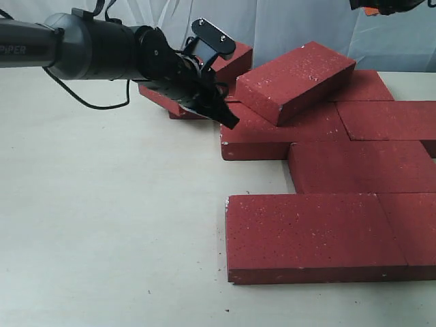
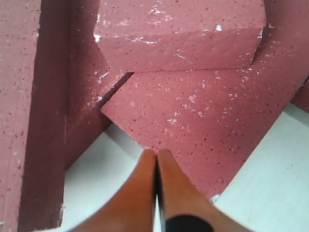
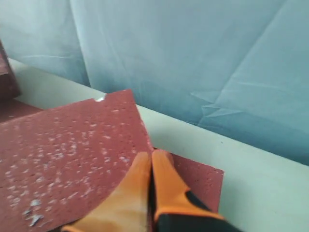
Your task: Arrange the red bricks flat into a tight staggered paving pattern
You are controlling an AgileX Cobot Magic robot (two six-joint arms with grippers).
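One red brick (image 1: 296,80) rests tilted on the flat bricks (image 1: 354,167), so I judge my left claw (image 1: 229,122), clenched empty beside them, is set for pushing.

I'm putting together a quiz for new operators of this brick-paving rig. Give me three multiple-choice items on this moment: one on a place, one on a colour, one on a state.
1. Where does the tilted brick lie?
A) propped on other bricks
B) flat in the front row
C) upright on its end

2. What colour are the fingers of the left gripper in its wrist view?
A) blue
B) orange
C) white

3. How do that gripper's jaws stand?
A) wide open
B) clamped on a brick
C) shut, holding nothing

Answers:
1 A: it leans across the flat bricks beneath it.
2 B: both fingers show orange.
3 C: the fingertips meet, with no brick between them.
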